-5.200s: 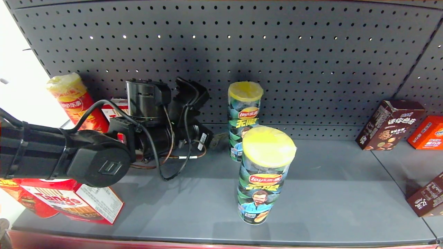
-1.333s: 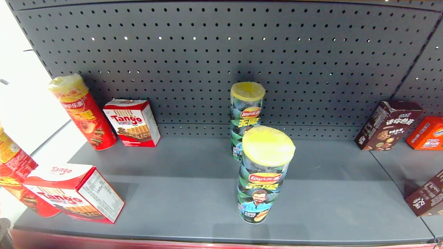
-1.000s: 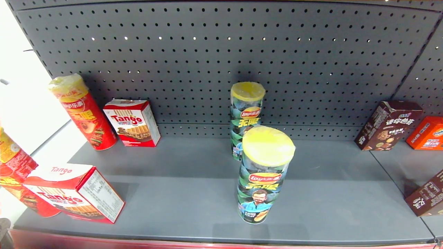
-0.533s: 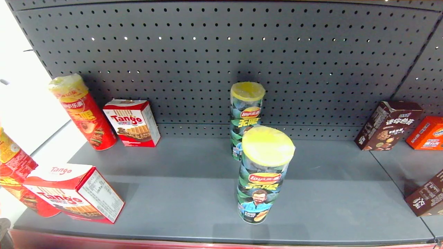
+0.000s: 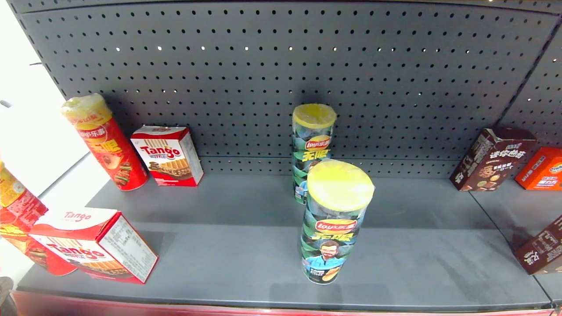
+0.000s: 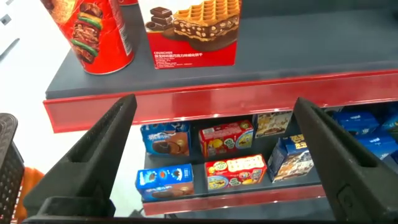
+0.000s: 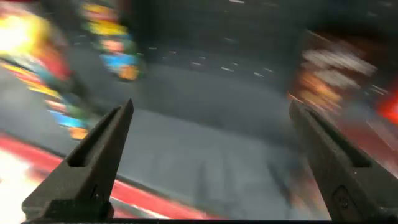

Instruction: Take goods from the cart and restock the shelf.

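— Where to find the goods on the shelf (image 5: 417, 250)?
— Look at frame centre: front green tube (image 5: 334, 224), upright under a yellow lid, with rear green tube (image 5: 312, 145) just behind, close to the pegboard (image 5: 281, 66).
— And left of frame?
— Find red tube (image 5: 103, 142) upright at upper left, with rear wafer box (image 5: 168, 156) just beside it. Find front wafer box (image 5: 94, 243) at lower left, near the shelf's front edge, just beside a second red tube (image 5: 17, 210) at the left border; cannot tell whether touching.
— Right of frame?
— See brown box (image 5: 491, 158) by the pegboard at right, orange box (image 5: 542, 169) beside it at the border, and another brown box (image 5: 542, 252) at lower right.
— State of the left gripper (image 6: 211, 102)?
— Spread wide, facing the red shelf lip (image 6: 249, 93), with small snack boxes (image 6: 230, 171) on the tiers under that lip.
— And the right gripper (image 7: 210, 104)?
— Spread wide too, facing the grey shelf board.
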### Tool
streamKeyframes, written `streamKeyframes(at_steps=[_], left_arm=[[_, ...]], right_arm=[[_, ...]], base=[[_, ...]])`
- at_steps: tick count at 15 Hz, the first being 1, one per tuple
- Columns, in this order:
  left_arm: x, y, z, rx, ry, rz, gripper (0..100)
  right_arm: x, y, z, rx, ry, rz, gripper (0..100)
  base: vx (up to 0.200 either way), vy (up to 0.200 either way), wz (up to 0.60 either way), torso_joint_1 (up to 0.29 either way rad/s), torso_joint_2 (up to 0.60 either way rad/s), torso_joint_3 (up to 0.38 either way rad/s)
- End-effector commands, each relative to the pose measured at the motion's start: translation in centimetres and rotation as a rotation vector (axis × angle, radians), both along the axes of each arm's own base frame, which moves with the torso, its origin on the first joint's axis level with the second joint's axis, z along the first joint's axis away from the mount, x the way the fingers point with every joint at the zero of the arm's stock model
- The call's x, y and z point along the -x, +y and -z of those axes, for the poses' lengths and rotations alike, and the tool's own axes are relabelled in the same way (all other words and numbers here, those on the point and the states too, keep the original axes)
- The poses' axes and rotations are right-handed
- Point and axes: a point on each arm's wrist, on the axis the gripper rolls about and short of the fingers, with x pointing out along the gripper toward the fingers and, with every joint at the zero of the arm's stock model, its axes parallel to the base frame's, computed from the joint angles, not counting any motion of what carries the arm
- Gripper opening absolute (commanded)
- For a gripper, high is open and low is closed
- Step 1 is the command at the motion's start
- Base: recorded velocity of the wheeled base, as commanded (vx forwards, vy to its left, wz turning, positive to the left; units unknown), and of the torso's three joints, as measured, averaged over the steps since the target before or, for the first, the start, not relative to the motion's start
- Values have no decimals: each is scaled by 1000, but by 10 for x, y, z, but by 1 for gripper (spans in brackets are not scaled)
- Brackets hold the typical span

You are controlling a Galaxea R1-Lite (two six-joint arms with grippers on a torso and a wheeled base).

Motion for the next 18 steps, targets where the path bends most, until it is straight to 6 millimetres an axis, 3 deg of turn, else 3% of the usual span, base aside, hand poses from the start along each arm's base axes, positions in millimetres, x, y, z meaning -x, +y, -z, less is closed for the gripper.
streamKeyframes(at_steps=[1,3,6,11,18], left_arm=[[0,0,0,0,2,0,100],[0,0,0,0,2,0,100],[0,0,0,0,2,1,100],[0,0,0,0,2,0,100],[0,0,0,2,4,1,100]], right_arm=[[-76,48,-7,81,132,-191,100],[-105,68,7,117,170,-226,100],[-124,94,30,186,254,-276,100],[-130,119,49,243,317,-316,100],[-126,127,57,265,342,-350,100]], base=[[0,0,0,0,0,0],[0,0,0,0,0,0],[0,0,0,0,0,0],[0,0,0,0,0,0],[0,0,0,0,0,0]])
